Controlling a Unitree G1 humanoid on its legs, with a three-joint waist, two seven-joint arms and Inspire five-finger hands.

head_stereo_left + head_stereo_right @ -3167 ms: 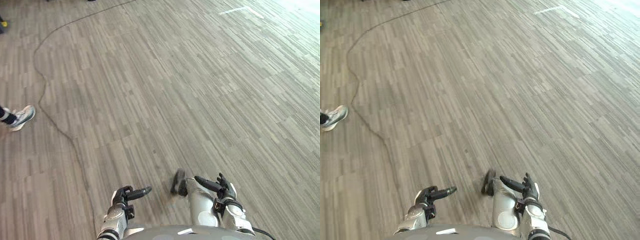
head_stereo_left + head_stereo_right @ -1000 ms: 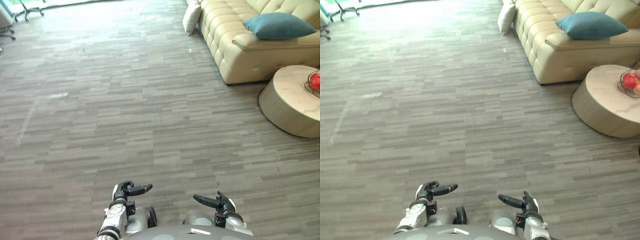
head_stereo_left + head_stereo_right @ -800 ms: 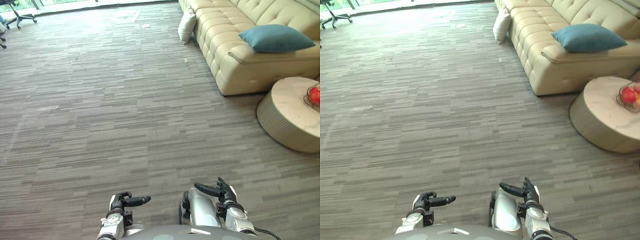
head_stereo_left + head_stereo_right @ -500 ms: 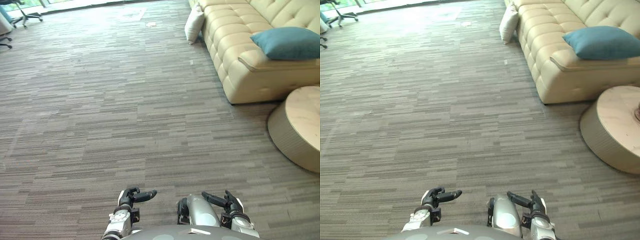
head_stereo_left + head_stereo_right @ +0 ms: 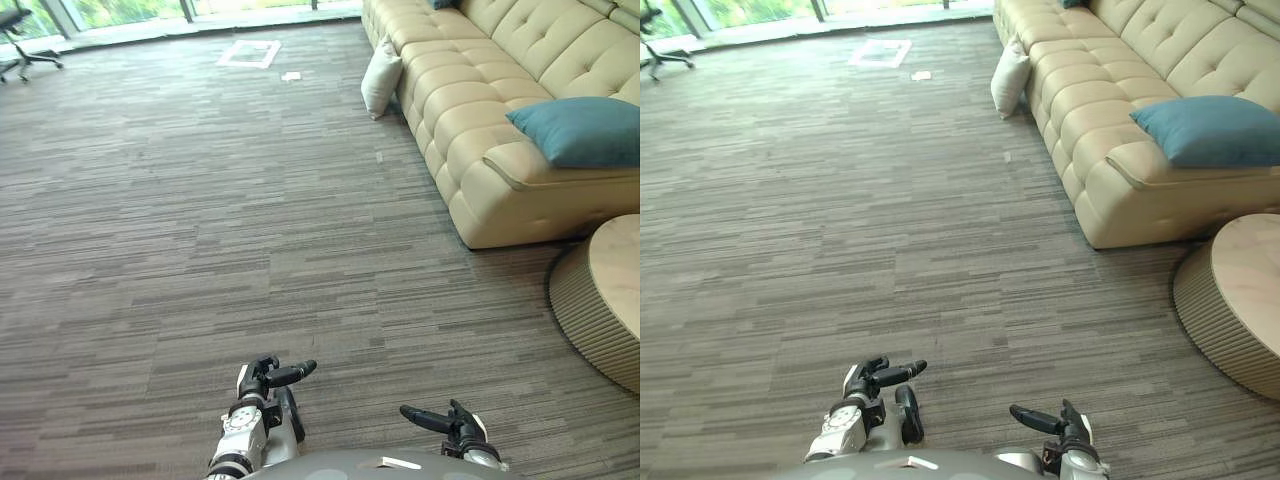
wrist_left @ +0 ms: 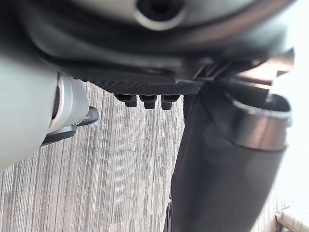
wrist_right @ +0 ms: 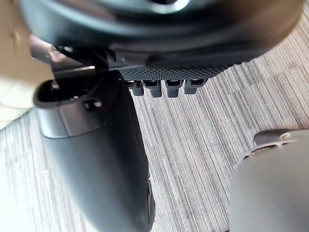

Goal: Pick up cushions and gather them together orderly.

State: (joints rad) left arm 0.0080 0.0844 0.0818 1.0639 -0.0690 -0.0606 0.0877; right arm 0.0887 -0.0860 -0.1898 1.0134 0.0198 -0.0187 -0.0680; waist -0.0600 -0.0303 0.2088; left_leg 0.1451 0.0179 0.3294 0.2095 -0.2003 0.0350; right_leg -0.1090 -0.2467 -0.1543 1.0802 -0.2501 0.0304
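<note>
Grey strip-patterned floor (image 5: 200, 220) spreads across most of the room. A cream tufted sofa (image 5: 470, 90) runs along the robot's right, and a round ribbed table (image 5: 600, 300) stands just beside its near end. A teal cushion (image 5: 580, 130) lies on the sofa seat near that end. Well apart from it, a white cushion (image 5: 381, 78) stands on the floor, leaning against the sofa's front. Low in front of the robot, the left robot hand (image 5: 262, 380) and the right robot hand (image 5: 458, 425) hover above the floor, each with fingers relaxed and apart and thumb stretched inward.
</note>
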